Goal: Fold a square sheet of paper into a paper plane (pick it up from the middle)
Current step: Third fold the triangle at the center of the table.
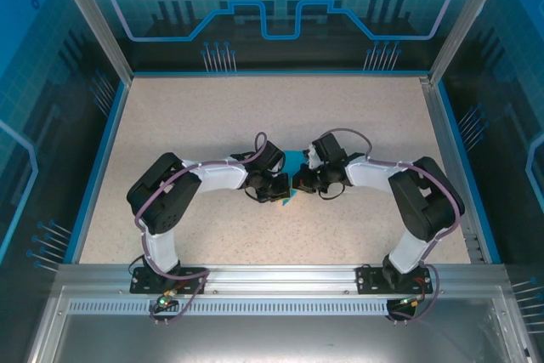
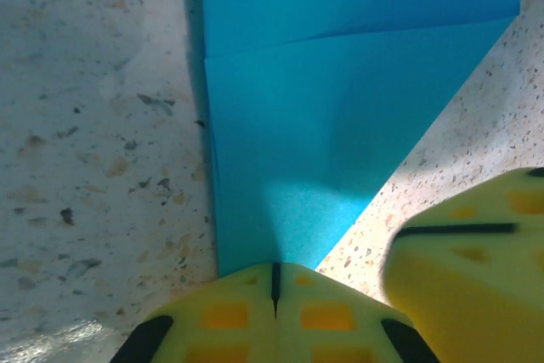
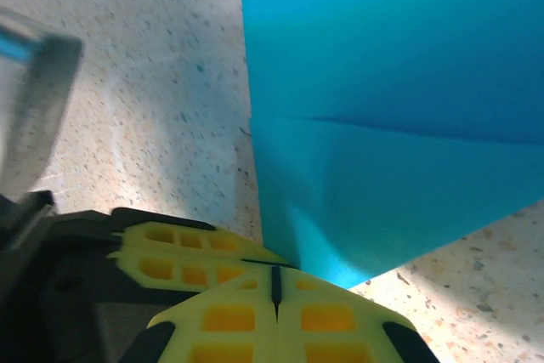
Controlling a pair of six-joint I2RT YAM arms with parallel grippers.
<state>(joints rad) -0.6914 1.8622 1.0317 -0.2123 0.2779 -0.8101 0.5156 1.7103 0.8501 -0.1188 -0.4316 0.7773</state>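
The bright blue sheet of paper [image 1: 295,159] lies folded on the speckled table, with a diagonal crease across it [image 2: 340,125]. Both arms meet over it at the table's middle. My left gripper [image 2: 274,282] is shut, and a lower corner of the paper runs into its yellow fingertips. My right gripper [image 3: 274,282] is shut too, its fingertips at the same corner of the paper [image 3: 382,82]. In the top view the left gripper [image 1: 283,187] and right gripper [image 1: 299,182] stand almost tip to tip and hide most of the sheet.
The right gripper's yellow finger [image 2: 476,295] sits close beside my left jaws. The left gripper's fingers [image 3: 187,252] lie just left of my right jaws. The table [image 1: 212,116] is walled by a blue rim and glass panels [image 1: 280,6].
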